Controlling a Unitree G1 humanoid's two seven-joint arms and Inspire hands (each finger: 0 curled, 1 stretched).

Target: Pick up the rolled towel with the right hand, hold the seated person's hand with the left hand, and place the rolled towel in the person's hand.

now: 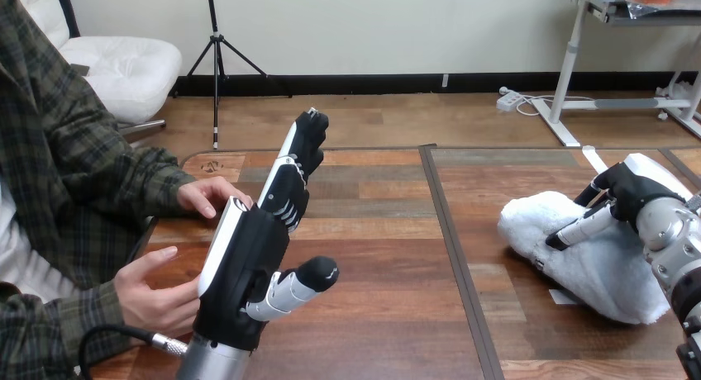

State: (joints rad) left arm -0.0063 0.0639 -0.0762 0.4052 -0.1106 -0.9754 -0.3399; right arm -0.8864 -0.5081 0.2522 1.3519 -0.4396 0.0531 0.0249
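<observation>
The rolled white towel [595,260] lies on the table at the right. My right hand [641,190] rests on its far top end, one straight finger [583,225] laid across the roll; the hand is open and the towel is on the wood. My left hand [248,256] stands upright at centre-left, open, with straight fingers [293,169] pointing away from me and the thumb [310,277] sticking out to the right. The person's hand [211,194] is held above the table just left of those fingers. Their nearer hand [157,293] sits beside my left wrist, touching or almost touching it.
The wooden table [388,256] has a dark seam [455,248] running front to back between my two hands. The person's sleeved forearm [107,182] comes in from the left edge.
</observation>
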